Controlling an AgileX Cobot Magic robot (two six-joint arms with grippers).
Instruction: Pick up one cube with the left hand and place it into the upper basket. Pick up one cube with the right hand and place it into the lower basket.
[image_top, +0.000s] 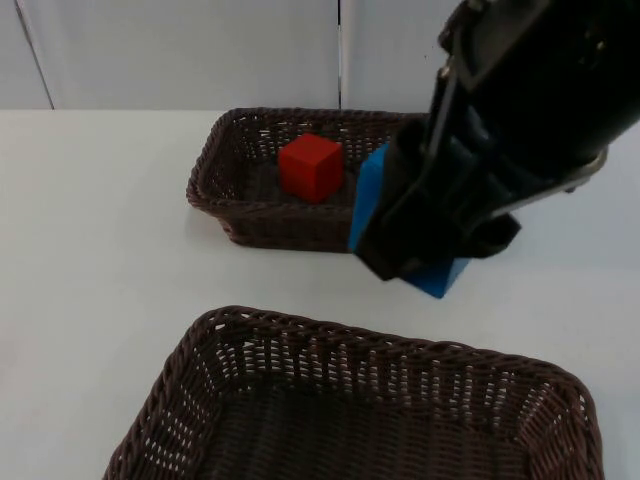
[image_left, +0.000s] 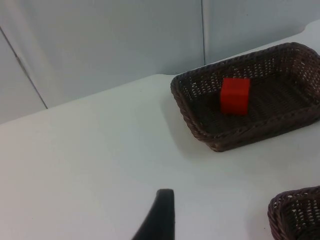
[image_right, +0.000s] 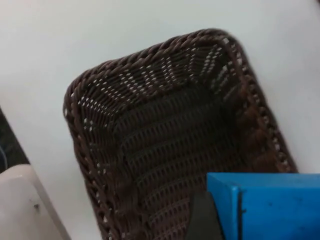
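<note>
We can read no brand, label or writing on any of the things here. The tabletop (image_top: 90, 220) is plain white and ends at a grey partition wall (image_top: 180, 50) made of panels with thin vertical seams between them.

The upper basket (image_top: 225, 165), dark brown wicker, sits near the tabletop's far edge, just before the wall. A red cube (image_top: 311, 167) rests inside it on the woven floor. In the left wrist view we see the same basket (image_left: 200, 125) with the red cube (image_left: 235, 95) upright inside, closer to its far wall than its near one, and a corner of the lower basket (image_left: 295, 215).

The lower basket (image_top: 200, 400), of the same brown weave, lies at the tabletop's near edge, well apart from the upper one with bare white surface between them.

The right gripper (image_top: 415, 250) hangs above the strip between the two baskets, its jaws pinching a blue cube (image_top: 368, 195) held off the surface. In the right wrist view the blue cube (image_right: 270, 205) is seen with the lower basket (image_right: 80, 130) beneath it.

The left arm waits off to the side; of the left gripper (image_left: 157, 220) we see one black fingertip over bare tabletop, and we cannot tell how its jaws stand.
</note>
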